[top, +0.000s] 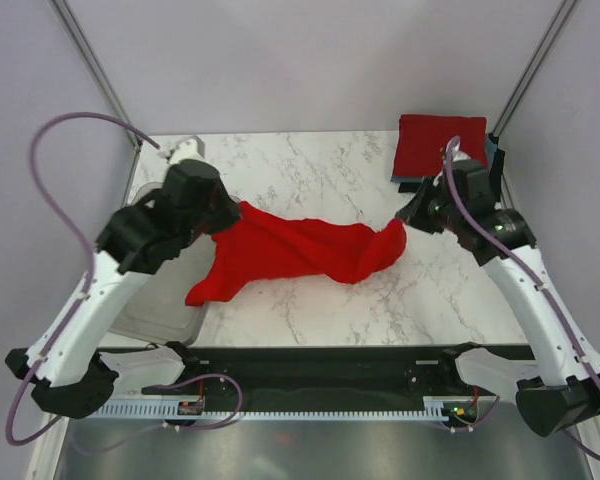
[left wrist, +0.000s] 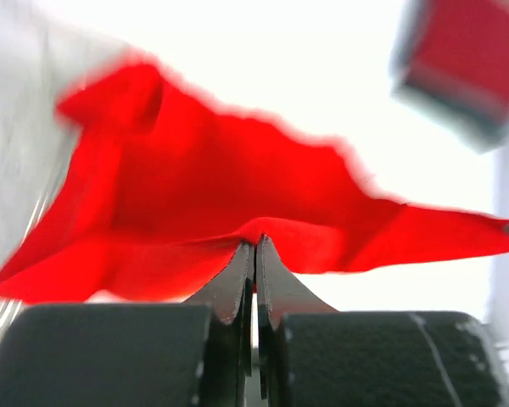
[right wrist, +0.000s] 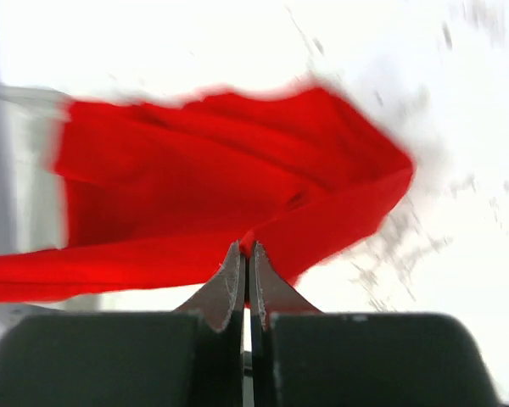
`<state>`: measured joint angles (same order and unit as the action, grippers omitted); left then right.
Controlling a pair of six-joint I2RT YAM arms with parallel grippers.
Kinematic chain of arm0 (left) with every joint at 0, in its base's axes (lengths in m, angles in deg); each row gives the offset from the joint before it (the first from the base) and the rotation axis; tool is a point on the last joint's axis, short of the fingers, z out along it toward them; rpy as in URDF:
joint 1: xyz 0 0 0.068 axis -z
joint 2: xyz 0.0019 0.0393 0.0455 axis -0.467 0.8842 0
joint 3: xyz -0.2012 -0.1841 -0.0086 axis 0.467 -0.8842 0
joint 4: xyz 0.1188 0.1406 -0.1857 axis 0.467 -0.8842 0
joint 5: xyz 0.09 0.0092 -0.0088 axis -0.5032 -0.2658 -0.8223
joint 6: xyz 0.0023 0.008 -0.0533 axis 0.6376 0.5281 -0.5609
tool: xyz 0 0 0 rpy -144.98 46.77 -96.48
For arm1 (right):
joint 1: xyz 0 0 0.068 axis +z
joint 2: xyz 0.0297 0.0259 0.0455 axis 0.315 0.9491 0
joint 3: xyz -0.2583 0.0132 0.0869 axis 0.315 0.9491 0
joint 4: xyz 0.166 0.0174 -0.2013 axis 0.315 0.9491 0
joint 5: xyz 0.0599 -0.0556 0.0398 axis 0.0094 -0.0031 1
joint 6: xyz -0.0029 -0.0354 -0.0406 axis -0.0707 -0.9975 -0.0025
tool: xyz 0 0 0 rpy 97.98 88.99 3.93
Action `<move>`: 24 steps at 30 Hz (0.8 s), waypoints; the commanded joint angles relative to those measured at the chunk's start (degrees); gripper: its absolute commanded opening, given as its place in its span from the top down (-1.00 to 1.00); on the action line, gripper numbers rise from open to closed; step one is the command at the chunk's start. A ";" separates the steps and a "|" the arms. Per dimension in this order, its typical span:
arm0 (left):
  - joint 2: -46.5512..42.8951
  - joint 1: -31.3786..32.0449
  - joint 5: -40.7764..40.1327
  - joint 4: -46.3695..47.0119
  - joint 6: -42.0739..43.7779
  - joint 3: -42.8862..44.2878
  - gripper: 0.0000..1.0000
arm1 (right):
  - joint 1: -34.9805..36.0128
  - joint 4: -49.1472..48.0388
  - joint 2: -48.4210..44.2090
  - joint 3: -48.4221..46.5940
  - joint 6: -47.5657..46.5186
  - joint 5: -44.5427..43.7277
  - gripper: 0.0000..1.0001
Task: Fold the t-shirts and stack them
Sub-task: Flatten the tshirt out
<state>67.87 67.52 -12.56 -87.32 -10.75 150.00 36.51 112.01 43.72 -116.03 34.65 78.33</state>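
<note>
The red t-shirt (top: 300,250) is looking like soft matt cloth, lying in loose creases. The folded red t-shirt (top: 442,143) at the far corner is showing the same matt cloth. The table (top: 320,170) is showing a smooth white surface with grey marble veins. The bin (top: 165,315) is looking like cloudy, half-clear plastic. The left gripper (left wrist: 255,244) is showing dark matt fingers (left wrist: 234,284) with scuffed, pale edges.

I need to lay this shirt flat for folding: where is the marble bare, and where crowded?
Bare marble lies behind the held red t-shirt, between the left gripper and the folded stack. A second strip runs before the shirt, up to the black rail. Crowded: the left edge, with the clear bin, and the far right corner with the stack.
</note>
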 commanded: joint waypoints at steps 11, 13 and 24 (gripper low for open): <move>-7.89 0.22 0.49 5.02 17.56 32.93 0.96 | 0.22 5.45 -0.70 -56.60 -8.51 -9.65 1.00; -11.32 0.22 3.48 8.18 18.09 32.05 0.96 | 0.13 0.89 -5.69 -55.90 -9.74 -10.45 1.00; -24.16 0.22 17.02 24.18 18.19 24.48 0.96 | 0.22 -10.48 -18.73 -54.92 -16.34 -9.67 1.00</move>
<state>43.74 67.59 -1.50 -70.75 5.14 174.40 36.58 104.30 23.37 -168.99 21.34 69.32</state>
